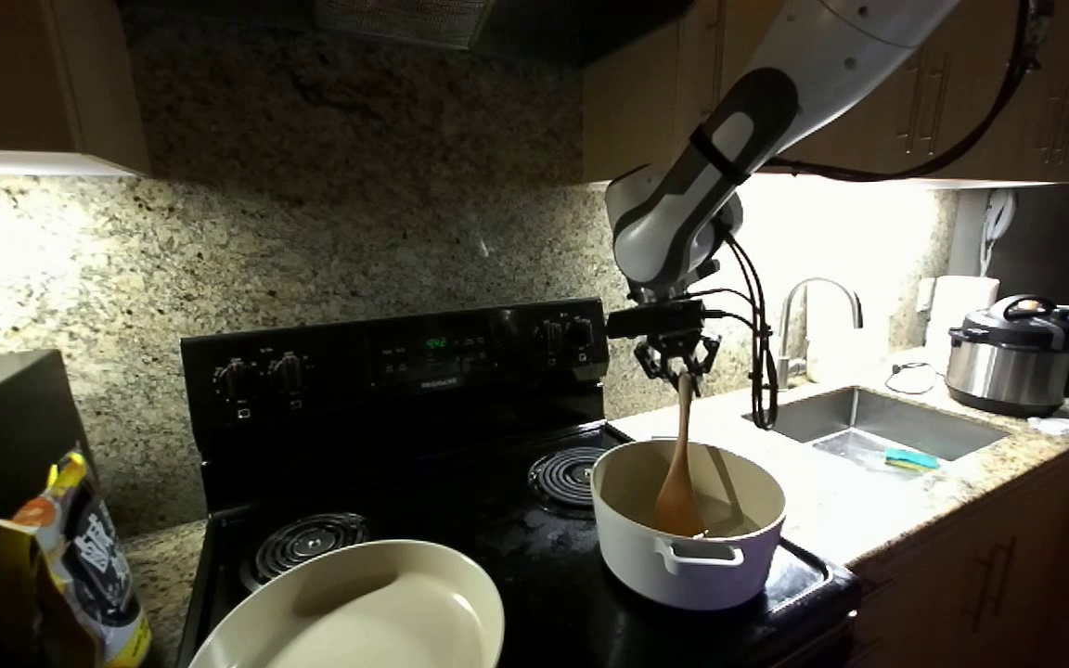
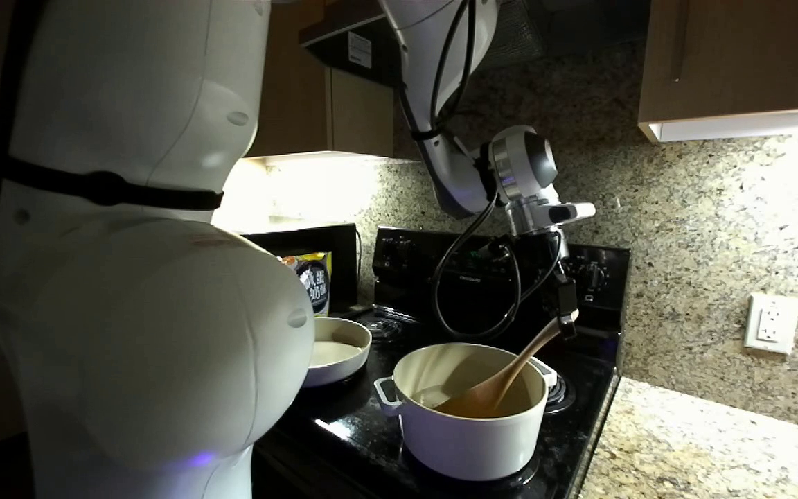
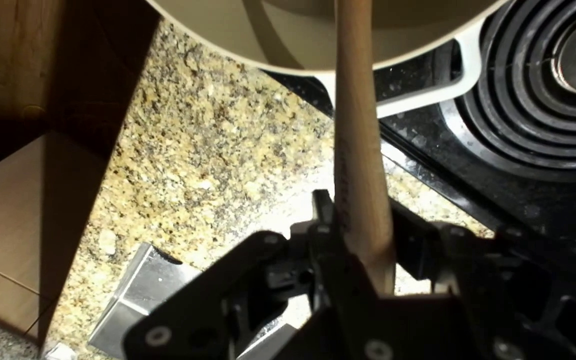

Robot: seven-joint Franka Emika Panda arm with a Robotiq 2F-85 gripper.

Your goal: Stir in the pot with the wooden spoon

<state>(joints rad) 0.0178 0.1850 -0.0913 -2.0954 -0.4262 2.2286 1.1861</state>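
Note:
The white pot (image 1: pixel 632 547) stands on the black stove, its inside visible from above in both exterior views. My gripper (image 3: pixel 359 215) is shut on the wooden spoon (image 3: pixel 355 110), with one finger on each side of the upper handle. Slanting down from the gripper (image 1: pixel 681 382), the spoon (image 2: pixel 506 380) has its broad end inside the pot (image 2: pixel 468 447). I cannot tell whether that end touches the pot's bottom. In the wrist view the handle passes over the pot's rim (image 3: pixel 208 42), and the broad end is out of that view.
A wide shallow white bowl (image 1: pixel 395 612) sits on the stove beside the pot. Behind the pot are a coil burner (image 1: pixel 567 475) and the raised control panel (image 1: pixel 423 357). The sink (image 1: pixel 780 425) and a steel cooker (image 1: pixel 1008 371) are along the counter; a bag (image 1: pixel 94 566) stands across the stove.

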